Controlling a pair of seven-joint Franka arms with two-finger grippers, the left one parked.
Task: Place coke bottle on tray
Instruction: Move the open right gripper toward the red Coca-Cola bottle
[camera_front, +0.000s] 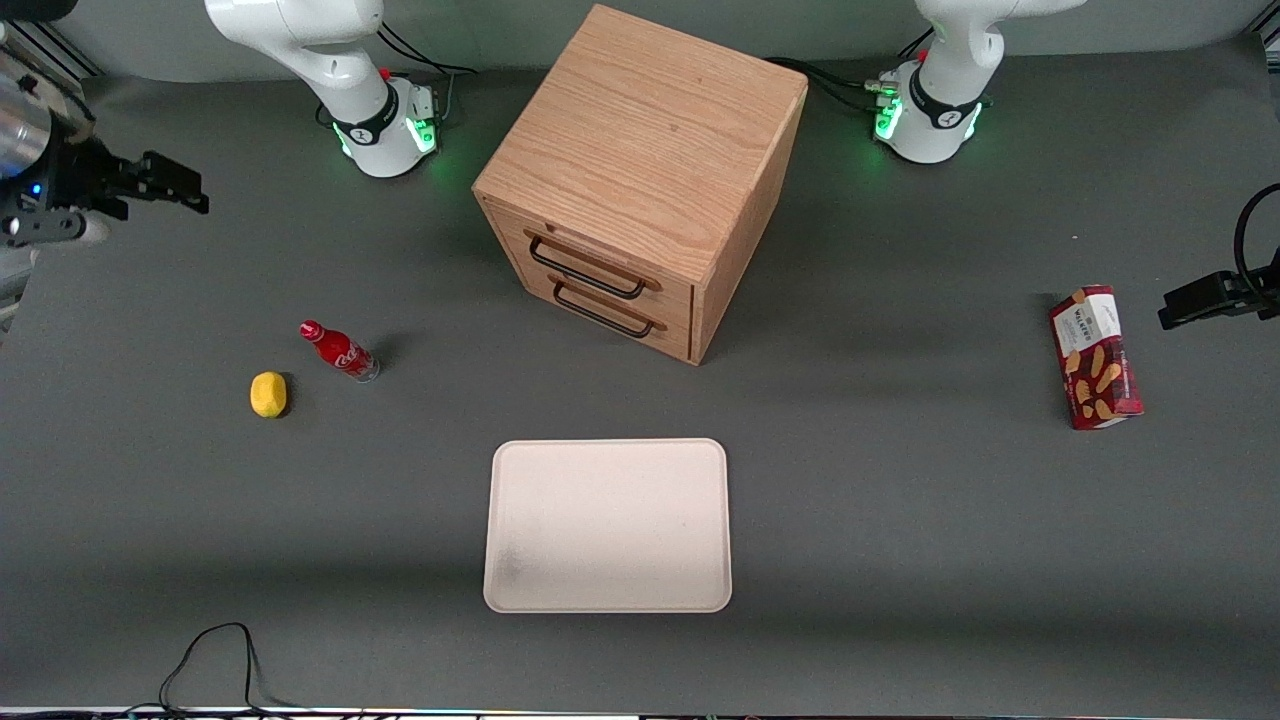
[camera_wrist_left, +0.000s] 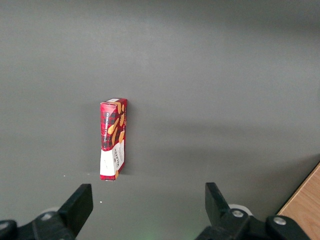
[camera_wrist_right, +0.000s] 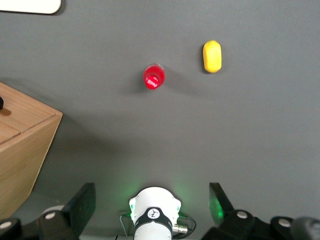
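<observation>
The tray (camera_front: 607, 525) lies bare nearest the camera; the coke bottle (camera_front: 339, 351) stands upright beside a lemon (camera_front: 268, 394), farther back toward the working arm's end. The gripper (camera_wrist_right: 152, 202) hovers high, fingers spread, approach pending: descend and grasp.

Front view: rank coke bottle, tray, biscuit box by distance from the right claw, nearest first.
The right claw hangs open at the working arm's end of the table.
1. coke bottle: upright on the table beside the lemon, nearest.
2. tray: mid-table, nearer the front camera than the drawer cabinet.
3. biscuit box: toward the parked arm's end, farthest.
</observation>
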